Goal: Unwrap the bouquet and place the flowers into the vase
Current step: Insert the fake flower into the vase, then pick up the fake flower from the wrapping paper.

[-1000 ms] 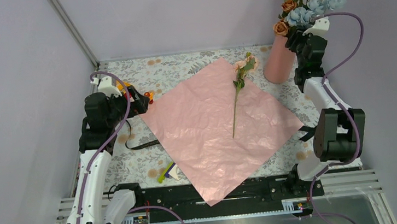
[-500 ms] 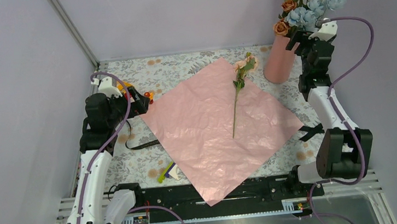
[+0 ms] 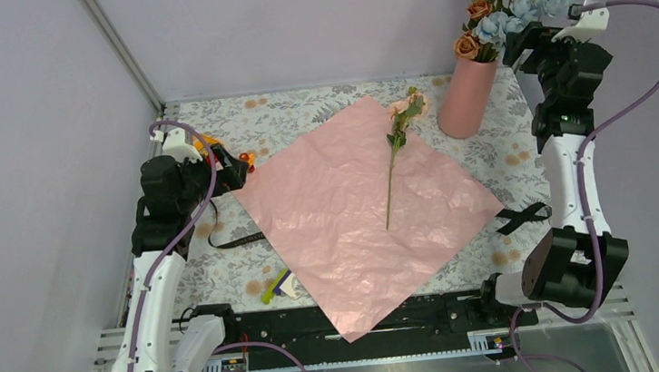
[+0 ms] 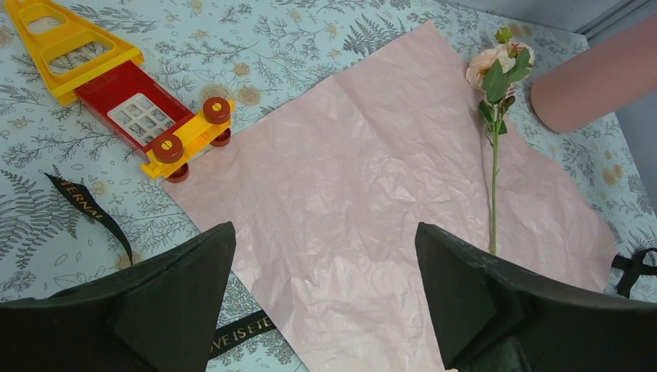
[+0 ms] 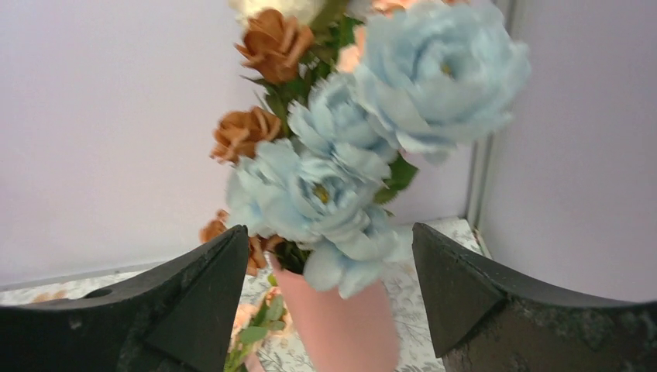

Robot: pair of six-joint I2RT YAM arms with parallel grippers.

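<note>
On the tablecloth (image 3: 301, 116), a flower (image 3: 391, 175) lies on pink paper (image 3: 338, 222); other flowers (image 3: 513, 0) fill the vase (image 3: 466, 100); left gripper (image 4: 324, 232) and right gripper (image 5: 329, 232) gape, empty.

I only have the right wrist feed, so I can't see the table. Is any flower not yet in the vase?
Observer: Yes, one pink flower lies on the paper, bloom toward the vase.
Operator: And on the left?
Observer: The left end effector is open, by the paper's left corner, beside a toy.
Operator: Anything else loose?
Observer: A black ribbon lies by the paper's right corner.
</note>
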